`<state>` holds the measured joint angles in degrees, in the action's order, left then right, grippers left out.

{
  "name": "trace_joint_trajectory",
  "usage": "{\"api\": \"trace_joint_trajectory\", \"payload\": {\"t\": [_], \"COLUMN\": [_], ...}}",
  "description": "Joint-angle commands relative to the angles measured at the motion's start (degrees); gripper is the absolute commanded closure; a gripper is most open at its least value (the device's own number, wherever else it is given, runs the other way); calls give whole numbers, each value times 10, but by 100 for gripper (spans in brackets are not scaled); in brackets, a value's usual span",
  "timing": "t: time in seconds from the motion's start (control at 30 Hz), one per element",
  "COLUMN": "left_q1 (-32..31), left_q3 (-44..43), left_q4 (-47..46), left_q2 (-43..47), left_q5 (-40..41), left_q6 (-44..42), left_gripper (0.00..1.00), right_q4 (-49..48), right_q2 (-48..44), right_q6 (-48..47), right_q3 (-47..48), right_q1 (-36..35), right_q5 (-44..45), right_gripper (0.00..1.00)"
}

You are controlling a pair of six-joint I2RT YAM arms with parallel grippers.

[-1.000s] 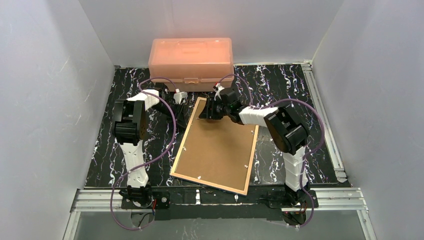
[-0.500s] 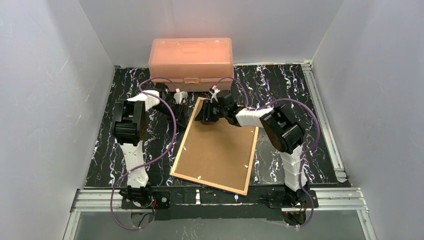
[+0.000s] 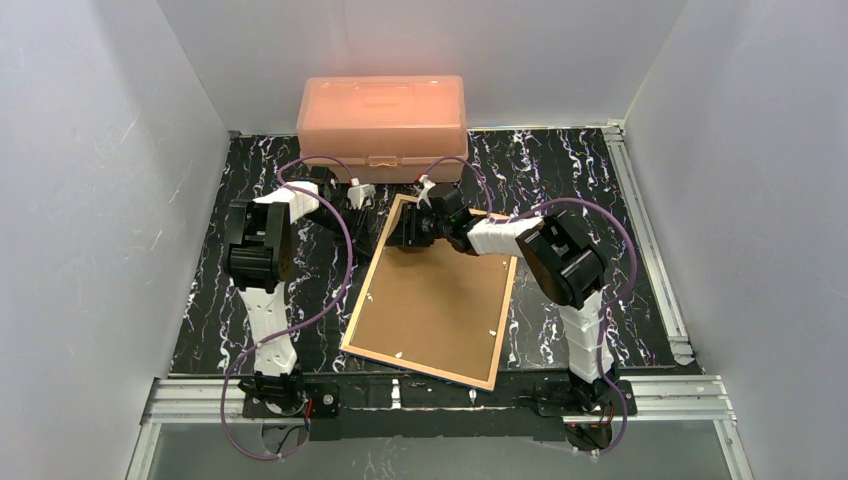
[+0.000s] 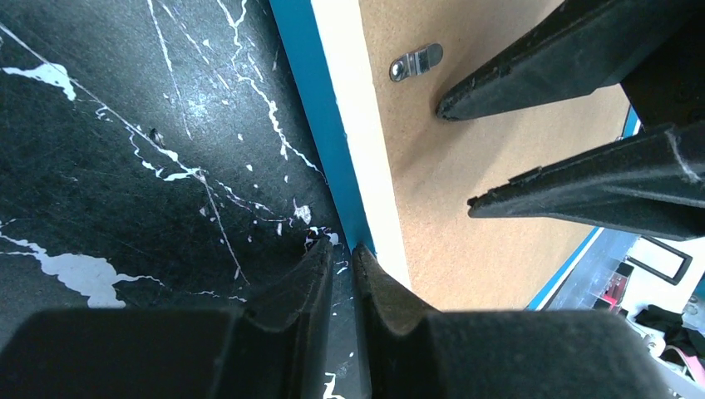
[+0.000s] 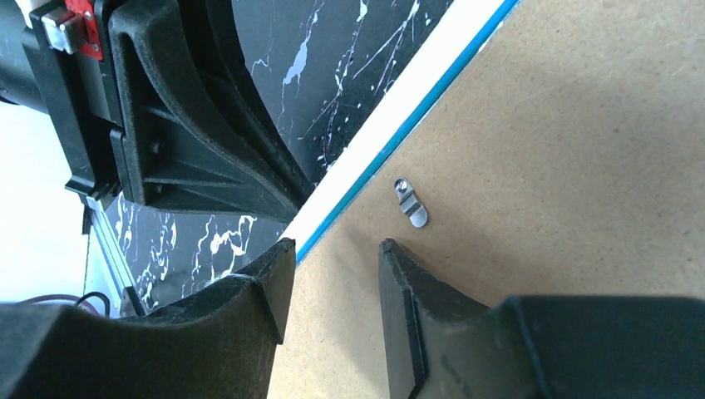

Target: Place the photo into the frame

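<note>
Marbled worktop (image 3: 560,170) with a box (image 3: 382,112) at its far edge. The frame (image 3: 435,305) lies backing-up at centre. Right gripper (image 5: 337,249), half open and empty, hovers over the frame's far left corner. Left gripper (image 4: 342,248), nearly closed, rests against the frame's left edge there. A metal clip (image 5: 411,202) sits nearby.

The black, white-veined table (image 3: 560,170) carried the frame (image 3: 435,310) face down near its middle (brown backing up, tan border showing), turned at a slant. A salmon-pink box (image 3: 382,112) sat at the far edge, apart from the frame.
</note>
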<state>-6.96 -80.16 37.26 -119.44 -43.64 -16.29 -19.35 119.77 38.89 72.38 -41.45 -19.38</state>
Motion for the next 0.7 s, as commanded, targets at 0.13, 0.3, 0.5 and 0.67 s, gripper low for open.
{"api": "trace_joint_trajectory", "payload": {"t": [0.13, 0.3, 0.5, 0.67], "left_q1": [-5, -7, -8, -12], "left_q3": [16, 21, 24, 25], "left_q4": [15, 19, 20, 20], "left_q2": [29, 32, 36, 37], "left_q5": [1, -3, -4, -6], "left_q6": [-13, -18, -23, -24], "left_gripper": [86, 87, 87, 87], "right_q4": [1, 9, 39, 45], "right_q2": [24, 29, 31, 33], "right_q6": [-20, -29, -56, -63], "right_q3": [28, 43, 64, 71], "right_q1": [10, 13, 15, 18], "right_q5": [10, 21, 30, 28], "right_gripper": [51, 51, 51, 51]}}
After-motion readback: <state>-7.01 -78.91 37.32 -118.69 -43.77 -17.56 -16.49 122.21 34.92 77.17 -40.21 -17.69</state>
